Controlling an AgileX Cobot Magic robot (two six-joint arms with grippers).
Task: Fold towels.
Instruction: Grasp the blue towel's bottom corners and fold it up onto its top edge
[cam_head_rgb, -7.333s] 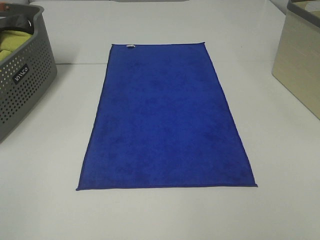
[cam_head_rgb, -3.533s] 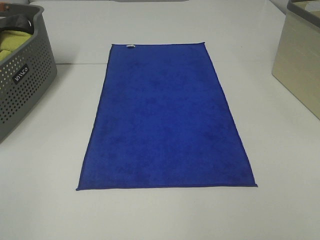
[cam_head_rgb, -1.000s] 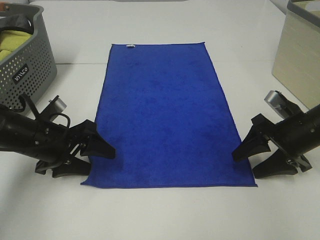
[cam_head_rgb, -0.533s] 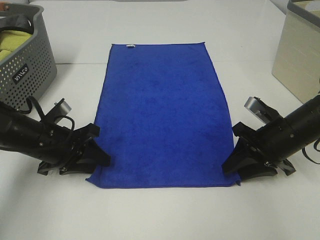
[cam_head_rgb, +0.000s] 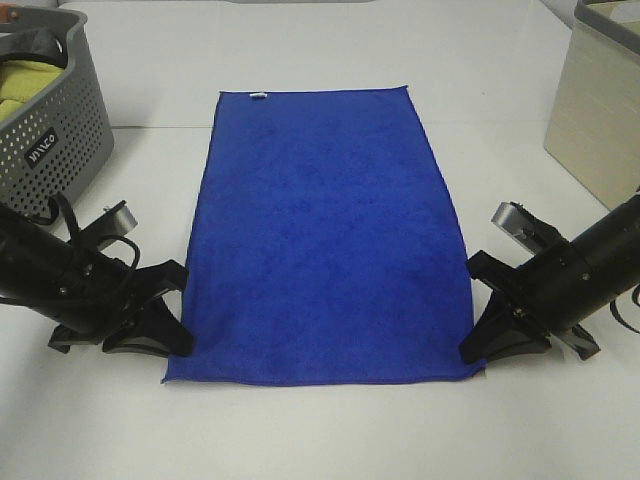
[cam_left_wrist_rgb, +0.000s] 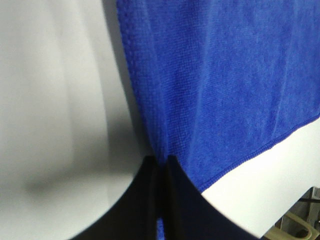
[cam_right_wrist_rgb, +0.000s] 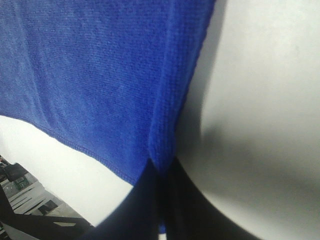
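Left jaws: we see them pressed together on the left long edge of the royal-blue rectangular microfibre towel (cam_left_wrist_rgb: 215, 75), close to its near left corner; a sliver of blue cloth shows between the two black fingers (cam_left_wrist_rgb: 182, 200).

Right jaws: we find them closed the same way on the right long edge, close to the near right corner, with the hem drawn up into a small ridge where it enters the grip.

Left arm: the black left arm (cam_head_rgb: 60, 285) lies low over the desk and reaches in from the left side.

Right arm: the black right arm (cam_head_rgb: 580, 275) comes in from the right at a matching angle, so the two grips sit across from each other.

Towel position: we see it spread flat in the middle of the white desk (cam_head_rgb: 320, 430), its long sides running from near to far, and only the two pinched spots are lifted.

Tag: a small white tag (cam_head_rgb: 258, 96) sits on the far short edge, towards the left corner.

Far left: a grey perforated plastic basket (cam_head_rgb: 50, 165) stands apart from the towel, and we make out a yellow-green cloth (cam_head_rgb: 25, 80) inside it.

Far right: a beige ribbed bin (cam_head_rgb: 600, 120) with a grey rim stands on the desk, also clear of the towel.
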